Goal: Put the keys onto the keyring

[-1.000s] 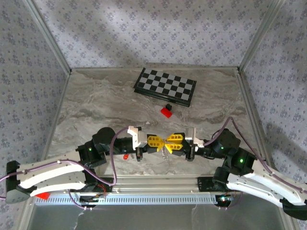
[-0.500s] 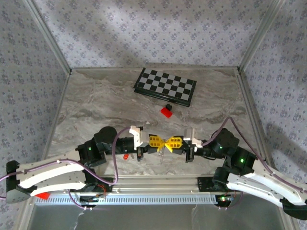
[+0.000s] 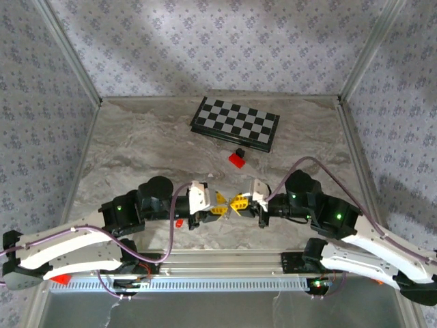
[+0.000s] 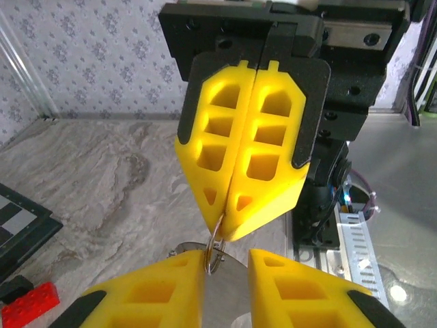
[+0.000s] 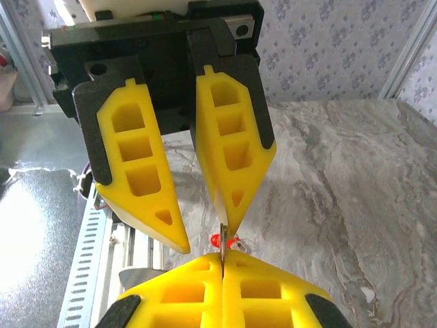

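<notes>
nearest the bases, one tiny key with a red-orange plastic head (image 3: 179, 223) lies on the grey marbled bench (image 3: 130, 150) beside the left wrist. a second key, silvery metal, hangs from the keyring. a bit further in, the two yellow-fingered end effectors meet tip to tip above the bench. the right end effector (image 5: 222, 254) is pinched fully closed on the thin silvery metal keyring (image 4: 216, 236). the left end effector (image 4: 227, 263) has its fingers parted a little with nothing clamped, and the ring pokes into the gap. one ring, can't tell how far it runs.

my guess: the ring is light, thin and slippery, so it'll twist in the pads. the key is stiff and featherweight, best grabbed by the plastic head.

further back: one red block with a black piece (image 3: 237, 158), then one black-and-white chessboard (image 3: 235, 123).
</notes>
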Robot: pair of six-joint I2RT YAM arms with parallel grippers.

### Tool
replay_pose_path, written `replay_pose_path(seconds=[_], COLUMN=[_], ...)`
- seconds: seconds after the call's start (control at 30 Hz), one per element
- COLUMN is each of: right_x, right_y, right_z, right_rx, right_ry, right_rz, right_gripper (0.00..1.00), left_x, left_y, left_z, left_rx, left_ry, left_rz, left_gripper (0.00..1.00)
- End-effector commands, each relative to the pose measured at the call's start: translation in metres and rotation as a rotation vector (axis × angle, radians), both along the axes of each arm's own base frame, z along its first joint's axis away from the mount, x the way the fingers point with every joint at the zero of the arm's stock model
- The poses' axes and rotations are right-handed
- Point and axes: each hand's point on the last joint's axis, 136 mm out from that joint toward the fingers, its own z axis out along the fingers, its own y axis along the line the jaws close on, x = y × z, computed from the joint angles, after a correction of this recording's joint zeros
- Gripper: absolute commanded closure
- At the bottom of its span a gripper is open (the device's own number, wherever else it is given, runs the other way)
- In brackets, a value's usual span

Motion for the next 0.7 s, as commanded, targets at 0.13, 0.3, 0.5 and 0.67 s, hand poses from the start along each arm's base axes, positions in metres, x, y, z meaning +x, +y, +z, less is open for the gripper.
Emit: replay_pose_path(seconds=[0.13, 0.3, 0.5, 0.67], right_x=[-0.0111, -0.0148, -0.0170, -0.0173], right_y=[0.0017, 0.0036, 0.0038, 0.0045], right_z=[0.0190, 0.0195, 0.0191, 0.0157], right_rx=[0.032, 0.035, 0.034, 0.024], right_ry=[-0.022, -0.019, -0.017, -0.015], right_rz=[0.071, 0.096, 0.107, 0.108], right_gripper=[1.00, 1.00, 1.00, 1.00], left_x=[-0.0006, -0.0006, -0.0011, -0.0017], left_y=[0.0033, 0.0033, 0.0016, -0.0002], left_z=[0.0146, 0.0145, 0.0147, 0.0153], left_rx=[-0.017, -0.015, -0.017, -0.024], left_ry=[-0.031, -0.033, -0.029, -0.027], left_rz=[-0.002, -0.002, -0.007, -0.013], left_gripper=[0.80, 0.81, 0.86, 0.89])
